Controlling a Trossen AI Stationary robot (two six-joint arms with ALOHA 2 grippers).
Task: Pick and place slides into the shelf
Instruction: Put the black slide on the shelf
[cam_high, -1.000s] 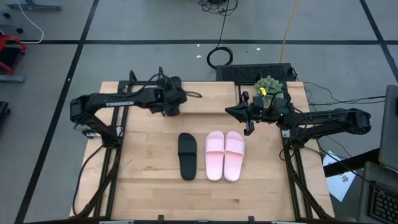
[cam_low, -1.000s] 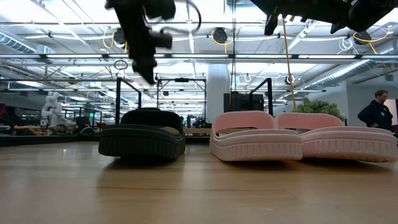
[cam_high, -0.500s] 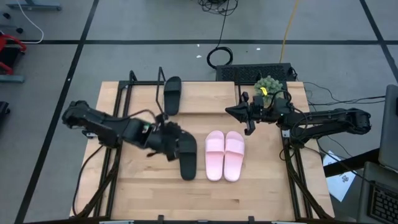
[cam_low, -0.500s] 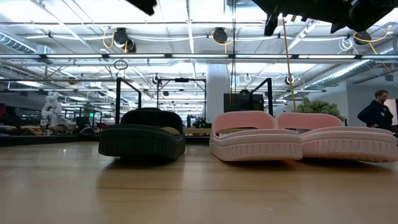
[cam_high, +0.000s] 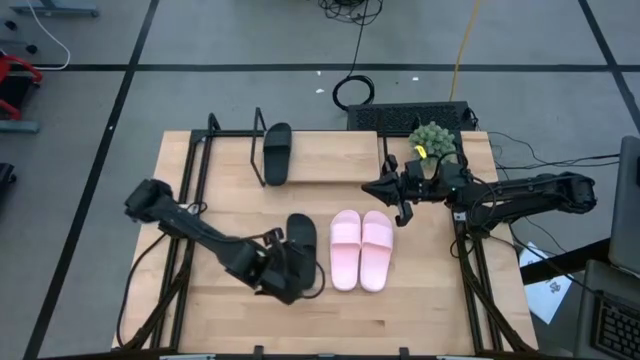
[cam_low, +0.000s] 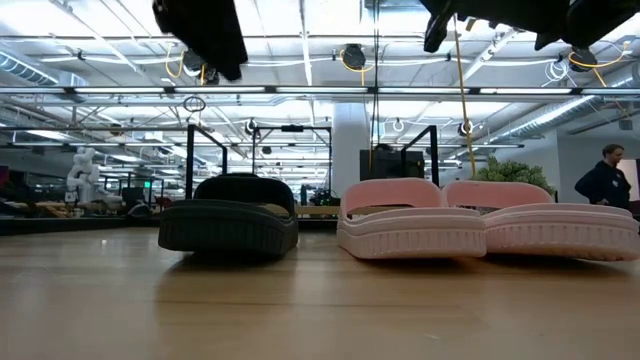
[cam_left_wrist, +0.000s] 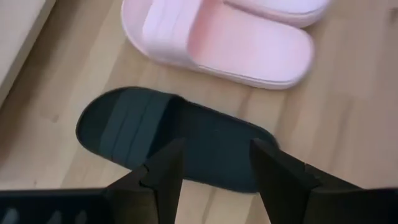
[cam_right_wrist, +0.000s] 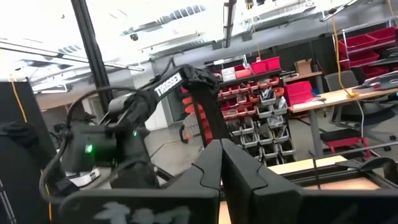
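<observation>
Left claw (cam_left_wrist: 214, 163) half open, empty, above black slide (cam_high: 301, 232) beside pink pair (cam_high: 360, 249), right claw (cam_high: 401, 193) shut, empty, near potted plant (cam_high: 432, 137)

A big open robotics lab: strip-lit ceiling trusses (cam_low: 300, 90), red parts bins (cam_right_wrist: 273, 93) on racks, another white robot (cam_low: 82, 170) standing far off.

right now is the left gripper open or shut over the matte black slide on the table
Open: the left gripper hovers empty, fingers apart, over the matte black slide.
</observation>
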